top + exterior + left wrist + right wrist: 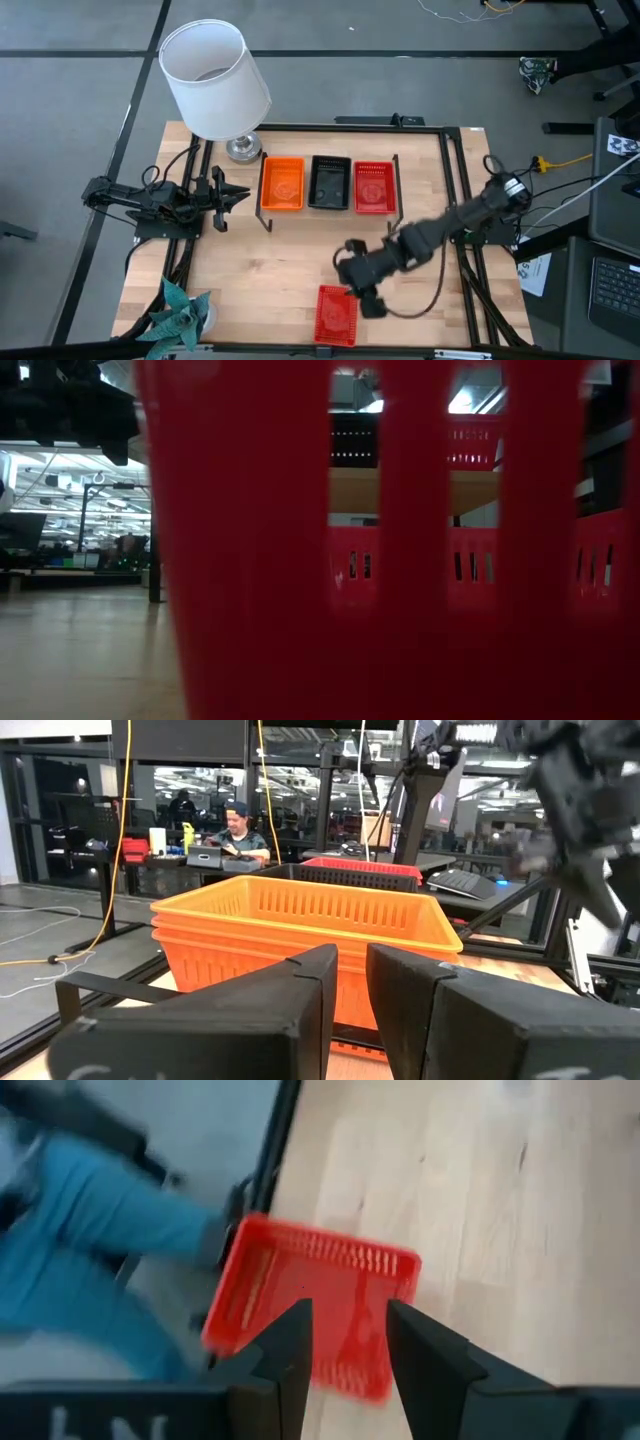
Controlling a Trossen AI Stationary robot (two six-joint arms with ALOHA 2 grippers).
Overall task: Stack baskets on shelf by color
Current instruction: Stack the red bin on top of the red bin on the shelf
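Observation:
The shelf (400, 490) stands at the table's far middle and carries an orange stack (282, 185), a black stack (330, 183) and a red stack (374, 187). One red basket (336, 315) lies flat on its base on the table near the near edge, and it fills the low view (380, 560). My right gripper (345, 1325) is open and hovers well above this basket's far right side, fingers pointing down toward it. My left gripper (352, 980) waits at the table's left, level with the orange stack (300, 930), with a narrow gap between its fingers.
A lamp with a white shade (215, 80) stands at the far left corner beside the shelf. A blue-green paper plant (180, 312) sits at the near left corner. Bare wood lies between shelf and near edge. A person (240, 828) sits in the room beyond.

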